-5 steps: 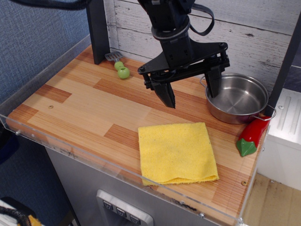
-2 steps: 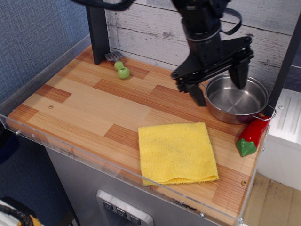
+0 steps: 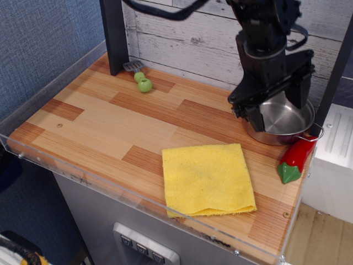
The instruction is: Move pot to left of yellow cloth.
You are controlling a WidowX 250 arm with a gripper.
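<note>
tool (image 3: 276, 107) spread wide, gripping nothing, over pot (image 3: 284, 121) at 2 o'clock of yellow cloth (image 3: 207, 179); risk: finger hits rim, shoves pot into red pepper (image 3: 295, 157)

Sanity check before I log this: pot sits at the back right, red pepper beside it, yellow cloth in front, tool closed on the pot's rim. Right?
Not quite. In observation.image the tool is open, its fingers spread over the pot, not closed on the rim. The red pepper and yellow cloth are as you say.
</note>
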